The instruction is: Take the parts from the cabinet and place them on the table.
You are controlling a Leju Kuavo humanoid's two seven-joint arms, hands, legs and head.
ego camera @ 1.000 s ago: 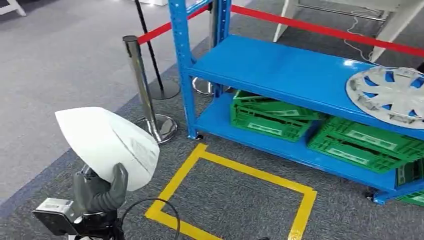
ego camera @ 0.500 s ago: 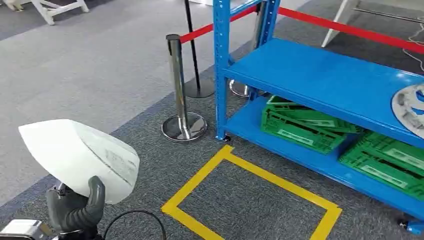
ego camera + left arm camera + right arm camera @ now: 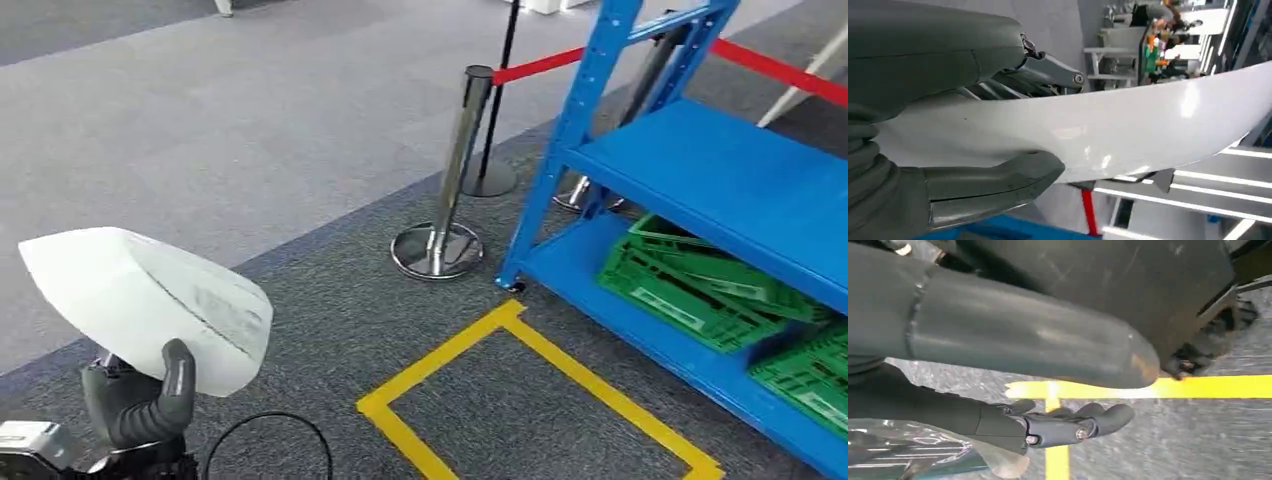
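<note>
Carrying a white part gripped in its left hand, the robot stands beside the blue cabinet. Its right hand hangs empty, fingers loosely apart. Next, likely, comes finding the desk and setting the part down.

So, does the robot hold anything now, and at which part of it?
Yes. The left robot hand grips the white part at its lower edge, thumb on the front face. The right robot hand holds nothing.
</note>
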